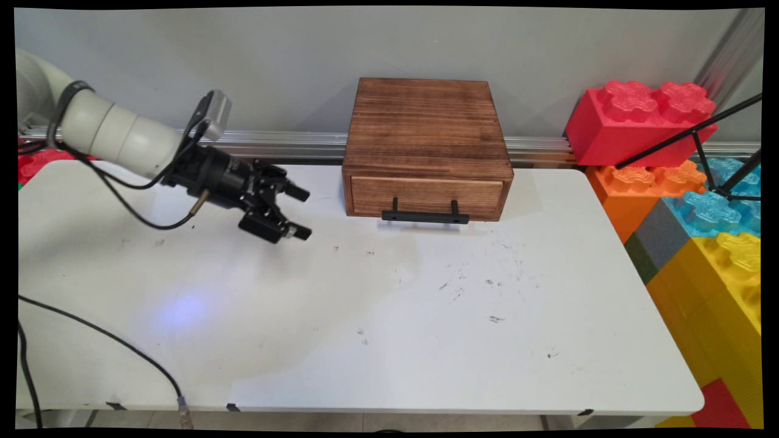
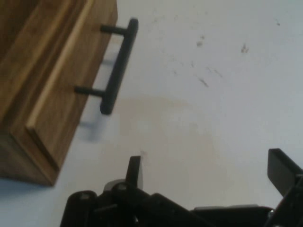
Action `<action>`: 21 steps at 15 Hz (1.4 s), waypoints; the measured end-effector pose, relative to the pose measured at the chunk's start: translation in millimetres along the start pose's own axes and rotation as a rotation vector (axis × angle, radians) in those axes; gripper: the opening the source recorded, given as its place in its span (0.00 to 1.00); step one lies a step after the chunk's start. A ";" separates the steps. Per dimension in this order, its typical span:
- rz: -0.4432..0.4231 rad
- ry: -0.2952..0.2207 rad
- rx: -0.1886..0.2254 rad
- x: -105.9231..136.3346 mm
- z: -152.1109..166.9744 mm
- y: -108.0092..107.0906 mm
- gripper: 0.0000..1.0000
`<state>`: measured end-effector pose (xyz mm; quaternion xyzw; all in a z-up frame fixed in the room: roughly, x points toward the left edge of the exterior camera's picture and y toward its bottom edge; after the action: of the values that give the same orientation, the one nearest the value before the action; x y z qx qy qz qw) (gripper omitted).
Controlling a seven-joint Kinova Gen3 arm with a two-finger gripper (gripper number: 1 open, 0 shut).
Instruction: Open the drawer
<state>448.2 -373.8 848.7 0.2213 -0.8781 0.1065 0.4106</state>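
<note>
- Pincer: held low over the left part of the surface, tilted diagonally downward; jaws spread apart, nothing between them; fingertips aimed rightward toward the wooden drawer box, a posture that keeps the box front in the hand view.
- Wooden drawer box: stands at the back middle of the surface, against the rail by the wall; drawer appears shut, flush with the front (the seam is narrow all round).
- Handle: a black bar on two posts; long axis parallel to the drawer front, running left to right; faces the near edge, apart from the pincer.
- Large toy bricks: stacked off the right end.
</note>
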 end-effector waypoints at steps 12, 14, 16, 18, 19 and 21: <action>0.049 -0.075 0.049 98.7 55.9 -9.2 1.00; 0.047 -0.098 0.049 114.8 64.4 -9.6 1.00; 0.056 -0.119 0.046 132.3 74.2 -10.9 1.00; 0.074 -0.142 0.048 149.2 84.0 -13.4 1.00; 0.085 -0.155 0.048 158.0 89.4 -14.4 1.00; 0.104 -0.183 0.046 172.9 100.0 -14.8 1.00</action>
<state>290.1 -475.8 917.6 0.1934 -0.9196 0.1271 0.3175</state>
